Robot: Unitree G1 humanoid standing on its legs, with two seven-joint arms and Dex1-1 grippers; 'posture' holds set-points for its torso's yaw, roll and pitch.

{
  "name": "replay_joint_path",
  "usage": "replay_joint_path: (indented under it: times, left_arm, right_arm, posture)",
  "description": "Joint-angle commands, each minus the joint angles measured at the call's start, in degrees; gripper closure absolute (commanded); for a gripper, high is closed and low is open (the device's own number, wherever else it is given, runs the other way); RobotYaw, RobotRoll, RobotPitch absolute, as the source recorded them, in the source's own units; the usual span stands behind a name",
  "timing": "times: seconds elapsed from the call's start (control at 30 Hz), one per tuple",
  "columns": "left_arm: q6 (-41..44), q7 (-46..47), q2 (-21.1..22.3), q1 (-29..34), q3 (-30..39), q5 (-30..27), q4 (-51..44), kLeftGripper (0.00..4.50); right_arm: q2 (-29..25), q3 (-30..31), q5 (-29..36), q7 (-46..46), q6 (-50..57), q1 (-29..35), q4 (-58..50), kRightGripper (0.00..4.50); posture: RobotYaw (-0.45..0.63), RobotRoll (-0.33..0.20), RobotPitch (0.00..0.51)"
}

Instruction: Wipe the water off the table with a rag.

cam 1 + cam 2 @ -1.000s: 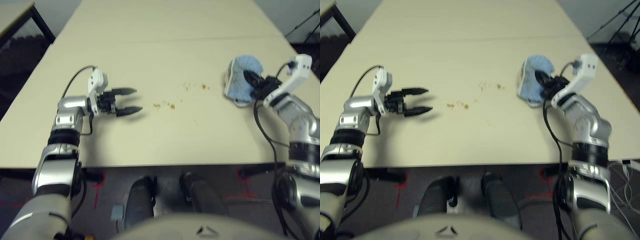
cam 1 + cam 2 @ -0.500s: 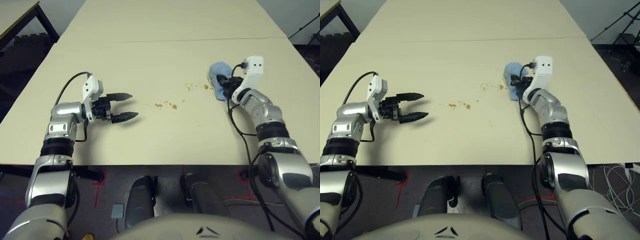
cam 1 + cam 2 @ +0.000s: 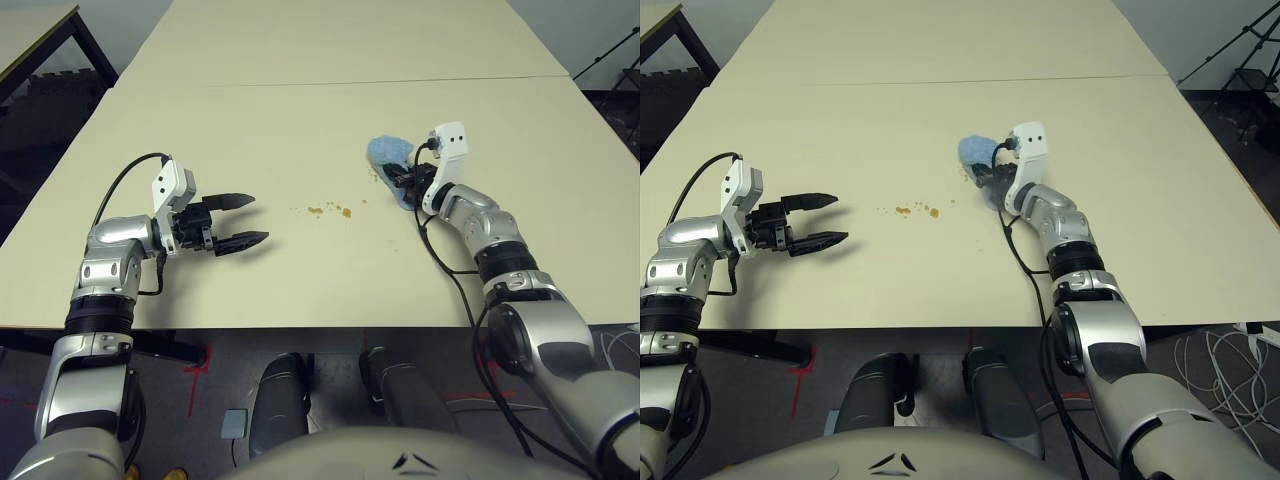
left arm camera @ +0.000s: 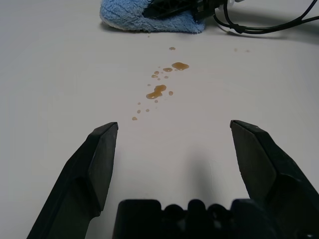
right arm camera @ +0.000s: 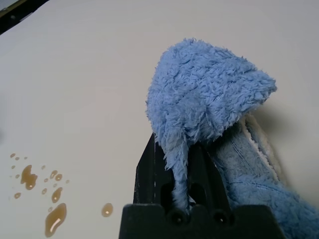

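Our right end effector (image 5: 177, 164) pinches the blue rag (image 3: 390, 160) tight and rests it on the counter (image 3: 300, 110). The brown drops of water (image 3: 330, 210) sit near the rag, between our two arms. Our left end effector (image 3: 243, 220) is wide, holding nothing, just above the counter.

- The rag (image 3: 391, 165) is lying on the table (image 3: 300, 130), right of centre, pinched in the right gripper (image 3: 408, 180).
- The water (image 3: 330, 210) is sitting on the table between the two grippers, just left of the rag.
- The left gripper (image 3: 243, 219) is hovering well left of the water, pointing toward it.
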Motion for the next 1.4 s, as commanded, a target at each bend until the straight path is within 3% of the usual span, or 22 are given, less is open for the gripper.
replay_joint_path:
  times: [0.03, 0.3, 0.67, 0.97, 1.2, 1.4]
  left_arm:
    - [0.79, 0.35, 0.7, 1.55, 0.57, -1.02, -1.61, 0.0]
    - [0.79, 1.07, 0.39, 2.42, 0.52, -1.37, -2.17, 0.0]
    - [-0.32, 0.71, -0.75, 0.28, -0.64, -0.83, 0.46, 0.0]
    - [-1.77, -0.29, -1.63, -2.38, -1.76, -0.13, 3.86, 0.0]
    - [-2.7, -1.17, -1.44, -3.57, -2.2, 0.08, 5.69, 0.0]
    - [-3.87, -3.5, 1.37, -3.48, -1.69, 0.34, 7.86, 0.0]
  right_arm:
    - [2.37, 2.2, -0.72, 1.96, 1.7, -0.24, 2.48, 4.48]
    - [1.48, 2.2, -2.06, 1.45, 1.68, -0.96, 3.45, 4.48]
    - [-12.13, 1.33, -5.58, 0.14, 0.09, 0.61, 3.76, 4.48]
    - [-21.42, -2.05, -3.09, 0.54, 2.54, 4.9, -1.18, 4.48]
    - [-22.48, -7.63, 7.3, 2.52, 17.78, 11.2, -21.61, 4.48]
    - [-20.76, -13.49, 21.53, -2.28, 38.89, 18.28, -47.44, 4.48]
  posture:
    - [-0.15, 0.0, 0.143]
    - [-0.15, 0.0, 0.142]
    - [-0.18, 0.0, 0.139]
    - [-0.22, 0.0, 0.14]
    - [-0.23, 0.0, 0.144]
    - [-0.24, 0.0, 0.154]
